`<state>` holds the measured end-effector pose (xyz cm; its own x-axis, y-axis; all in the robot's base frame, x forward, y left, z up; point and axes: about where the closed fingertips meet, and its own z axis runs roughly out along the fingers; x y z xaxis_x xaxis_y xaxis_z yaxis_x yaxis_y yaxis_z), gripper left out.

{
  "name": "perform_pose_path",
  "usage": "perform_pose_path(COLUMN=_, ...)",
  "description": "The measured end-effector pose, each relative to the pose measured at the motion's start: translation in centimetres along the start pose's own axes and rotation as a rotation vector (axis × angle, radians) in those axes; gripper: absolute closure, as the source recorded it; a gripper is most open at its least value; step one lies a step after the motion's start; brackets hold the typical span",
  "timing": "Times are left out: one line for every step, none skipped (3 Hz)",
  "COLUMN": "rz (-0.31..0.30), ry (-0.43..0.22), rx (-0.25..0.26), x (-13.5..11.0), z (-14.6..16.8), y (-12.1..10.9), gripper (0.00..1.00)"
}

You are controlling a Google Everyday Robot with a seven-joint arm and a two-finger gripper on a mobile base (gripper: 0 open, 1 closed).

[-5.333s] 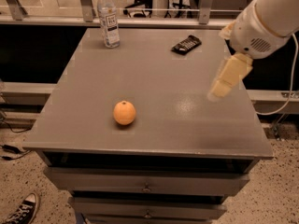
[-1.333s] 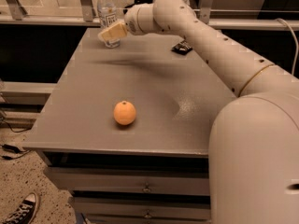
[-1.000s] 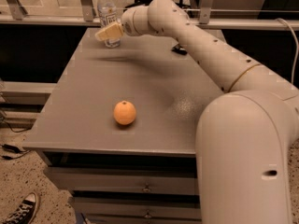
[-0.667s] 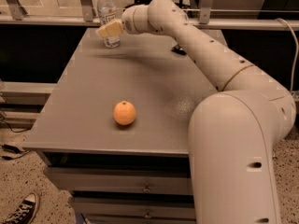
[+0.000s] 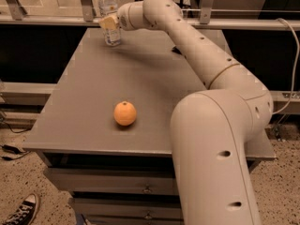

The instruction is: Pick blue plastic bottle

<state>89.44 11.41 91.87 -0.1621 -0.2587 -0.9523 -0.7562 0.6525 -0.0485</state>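
Observation:
The blue plastic bottle stands upright at the table's far left corner, clear with a white cap. My gripper is right at the bottle's middle and covers its label area. The arm reaches from the lower right, across the table, to the bottle. The bottle's base rests on the table top.
An orange lies near the front middle of the grey table. A dark flat object shows partly behind the arm at the back. A metal railing runs behind the table. Drawers sit below, and a shoe is on the floor.
The gripper has stayed at the bottle over the last second, shifting only slightly. More of the arm fills the right side. The bottle and orange have not moved.

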Motion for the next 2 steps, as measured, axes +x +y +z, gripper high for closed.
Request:
perform_pose_path(rz=0.023, ry=-0.016, rx=-0.023, x=-0.4, z=-0.8, y=0.3, gripper=0.72)
perform_pose_path(rz=0.015, ry=-0.053, rx=-0.075, x=-1.5, z=-3.7, y=1.5, gripper=0.95)
